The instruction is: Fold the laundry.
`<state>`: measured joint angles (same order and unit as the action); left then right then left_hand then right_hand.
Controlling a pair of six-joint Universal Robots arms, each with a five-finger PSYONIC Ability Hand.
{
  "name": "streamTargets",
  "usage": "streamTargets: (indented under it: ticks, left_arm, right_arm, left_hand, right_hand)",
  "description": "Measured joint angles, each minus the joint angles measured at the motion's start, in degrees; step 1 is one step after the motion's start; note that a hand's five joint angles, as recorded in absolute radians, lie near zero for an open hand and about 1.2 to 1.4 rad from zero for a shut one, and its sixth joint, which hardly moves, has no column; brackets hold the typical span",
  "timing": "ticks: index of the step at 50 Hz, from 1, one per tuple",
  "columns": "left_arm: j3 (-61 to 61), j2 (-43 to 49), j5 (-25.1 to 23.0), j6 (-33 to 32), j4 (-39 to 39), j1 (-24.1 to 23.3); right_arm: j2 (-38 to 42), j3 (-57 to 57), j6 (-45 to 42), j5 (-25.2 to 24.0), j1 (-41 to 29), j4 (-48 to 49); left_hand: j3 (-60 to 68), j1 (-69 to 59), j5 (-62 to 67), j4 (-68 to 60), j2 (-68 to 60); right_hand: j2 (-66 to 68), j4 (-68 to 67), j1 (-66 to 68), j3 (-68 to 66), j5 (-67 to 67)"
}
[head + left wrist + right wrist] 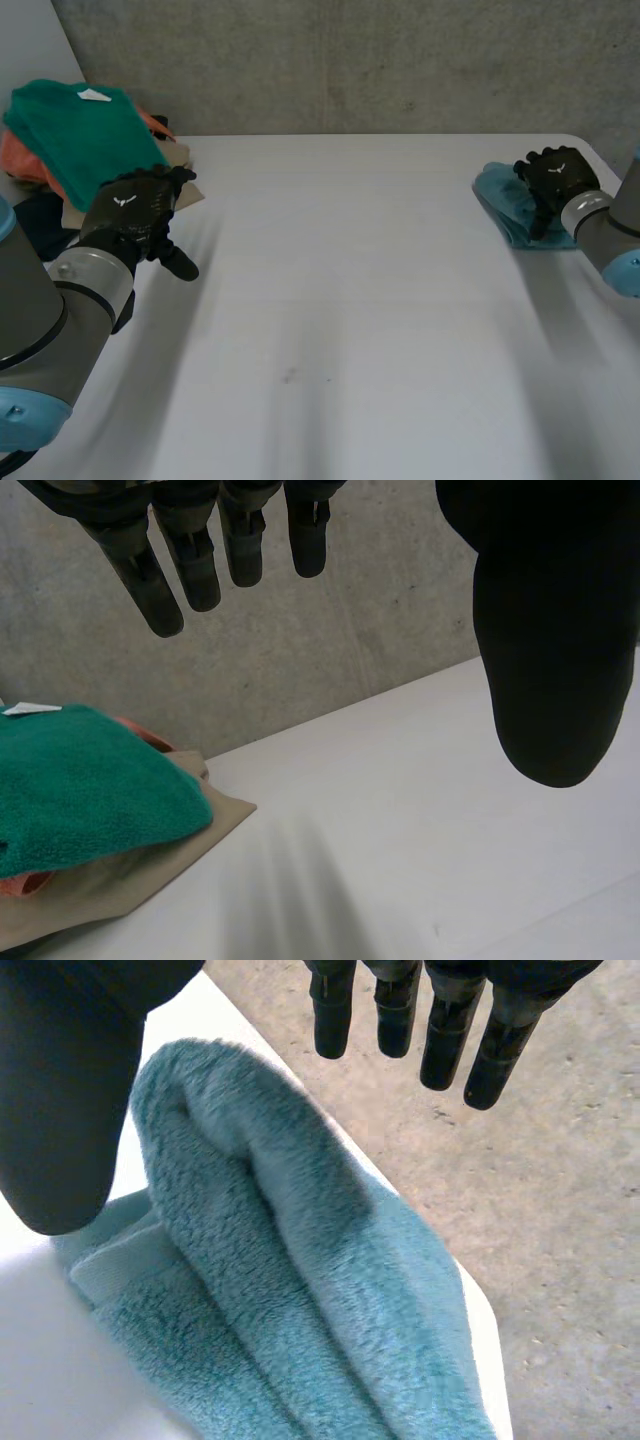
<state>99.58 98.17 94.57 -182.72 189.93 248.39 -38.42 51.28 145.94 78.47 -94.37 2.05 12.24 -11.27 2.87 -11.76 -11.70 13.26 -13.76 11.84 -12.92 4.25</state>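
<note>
Lying diagonally, folded blue towel

light: even, diffuse | table: brightly lit, white

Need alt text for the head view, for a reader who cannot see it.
The right hand is open over a blue towel at the right edge of the white table. The left hand, open and empty, is beside a laundry pile topped by a green towel.
</note>
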Motion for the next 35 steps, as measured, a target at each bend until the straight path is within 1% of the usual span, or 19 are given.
streamTargets:
  ticks: [1, 2, 3, 4, 6, 7, 9, 10, 11, 12, 14, 15, 18, 19, 20, 23, 26, 27, 35]
  left_arm:
    - [0.0, 0.0, 0.0, 0.0, 0.0, 0.0]
    - [0.0, -0.1, 0.0, 0.0, 0.0, 0.0]
    - [0.0, -0.1, 0.0, 0.0, 0.0, 0.0]
    - [0.0, -0.1, 0.0, 0.0, 0.0, 0.0]
    - [0.0, -0.3, 0.0, 0.0, 0.0, 0.0]
    - [0.0, -0.3, 0.0, 0.0, 0.0, 0.0]
    - [0.0, -0.3, 0.0, 0.0, 0.0, 0.0]
    - [0.0, -0.6, 0.0, 0.0, 0.0, 0.1]
    - [0.0, -0.7, 0.0, 0.0, 0.0, 0.1]
    - [0.0, -0.8, 0.0, 0.0, 0.0, 0.1]
    - [0.0, -0.8, 0.0, 0.0, 0.0, 0.1]
    - [0.0, -1.2, 0.0, 0.0, 0.0, 0.1]
    - [0.0, -1.6, 0.0, 0.0, 0.0, 0.2]
    - [0.0, -1.6, 0.0, 0.0, 0.0, 0.2]
    - [0.0, -1.9, 0.0, 0.0, -0.1, 0.2]
    - [0.0, -2.4, -0.1, 0.1, -0.1, 0.2]
    - [0.0, -2.7, -0.1, 0.1, -0.1, 0.2]
    - [0.0, -2.9, -0.1, 0.1, -0.1, 0.2]
    - [0.1, -3.5, -0.2, 0.1, -0.1, 0.3]
  right_arm:
    - [-0.4, 0.1, 0.2, 0.0, 0.0, -0.1]
    - [-2.9, 1.3, 1.6, 0.3, 0.1, -0.4]
    - [-2.9, 1.3, 1.6, 0.3, 0.1, -0.4]
    - [-5.2, 2.6, 3.5, 0.3, 0.3, -0.5]
    - [-5.6, 2.8, 3.8, 0.4, 0.3, -0.5]
    - [-8.6, 4.4, 6.9, 0.4, 0.7, -0.6]
    - [-8.6, 4.4, 6.9, 0.4, 0.7, -0.6]
    - [-13.6, 7.9, 13.1, 0.3, 1.2, -0.6]
    - [-14.1, 8.3, 13.8, 0.3, 1.3, -0.6]
    - [-16.7, 10.4, 16.6, 0.2, 1.4, -0.5]
    - [-16.7, 10.4, 16.6, 0.2, 1.4, -0.5]
    - [-22.3, 15.2, 21.8, 0.1, 1.6, 0.1]
    - [-27.2, 19.5, 25.3, 0.2, 1.7, 0.5]
    - [-27.2, 19.5, 25.3, 0.2, 1.7, 0.5]
    - [-31.0, 22.8, 27.6, 0.5, 1.6, 0.9]
    - [-35.8, 27.0, 30.1, 1.2, 1.6, 1.1]
    - [-38.5, 29.5, 31.0, 1.6, 1.4, 1.2]
    - [-40.9, 31.8, 31.6, 2.0, 1.3, 1.2]
    - [-43.6, 35.1, 31.8, 2.5, 0.2, 1.1]
  left_hand:
    - [0.0, 0.0, 0.0, 0.0, 0.0]
    - [0.0, 0.0, 0.0, 0.0, 0.0]
    - [0.0, 0.0, 0.0, 0.0, 0.0]
    - [0.0, 0.0, 0.0, 0.0, 0.0]
    - [0.0, 0.0, 0.0, 0.0, 0.0]
    - [0.0, 0.0, 0.0, 0.0, 0.0]
    - [0.0, 0.0, 0.0, 0.0, 0.0]
    - [0.0, 0.0, 0.0, 0.0, 0.0]
    - [0.0, 0.0, 0.0, 0.0, 0.0]
    - [0.0, 0.0, 0.0, 0.0, 0.0]
    - [0.0, 0.0, 0.0, 0.0, 0.0]
    - [0.0, 0.0, 0.0, 0.0, 0.0]
    - [0.0, 0.0, 0.0, 0.0, 0.0]
    - [0.0, 0.0, 0.0, 0.0, 0.0]
    - [0.0, 0.0, 0.0, 0.0, 0.0]
    - [0.0, 0.0, 0.0, 0.0, 0.0]
    - [0.0, 0.0, 0.0, 0.0, 0.0]
    - [0.0, 0.0, 0.0, 0.0, 0.0]
    - [0.0, 0.0, 0.0, 0.0, 0.0]
  right_hand:
    - [-0.6, 0.3, -0.3, 0.7, -0.3]
    - [-0.6, 0.3, -0.3, 0.8, -0.3]
    - [-0.6, 0.3, -0.3, 0.8, -0.3]
    - [-0.6, 0.3, -0.3, 0.8, -0.3]
    - [-0.6, 0.3, -0.3, 0.8, -0.3]
    - [-0.6, 0.3, -0.3, 0.8, -0.3]
    - [-0.6, 0.3, -0.3, 0.8, -0.3]
    - [-0.6, 0.3, -0.3, 0.8, -0.3]
    - [-0.6, 0.3, -0.3, 0.8, -0.3]
    - [-0.6, 0.3, -0.3, 0.8, -0.3]
    - [-0.6, 0.3, -0.3, 0.8, -0.3]
    - [-0.6, 0.3, -0.3, 0.8, -0.3]
    - [-0.6, 0.3, -0.3, 0.8, -0.3]
    - [-0.6, 0.3, -0.3, 0.8, -0.3]
    - [-0.6, 0.3, -0.3, 0.8, -0.3]
    - [-0.6, 0.3, -0.3, 0.8, -0.3]
    - [-0.6, 0.3, -0.3, 0.8, -0.3]
    - [-0.6, 0.3, -0.3, 0.8, -0.3]
    - [-0.6, 0.3, -0.3, 0.8, -0.3]
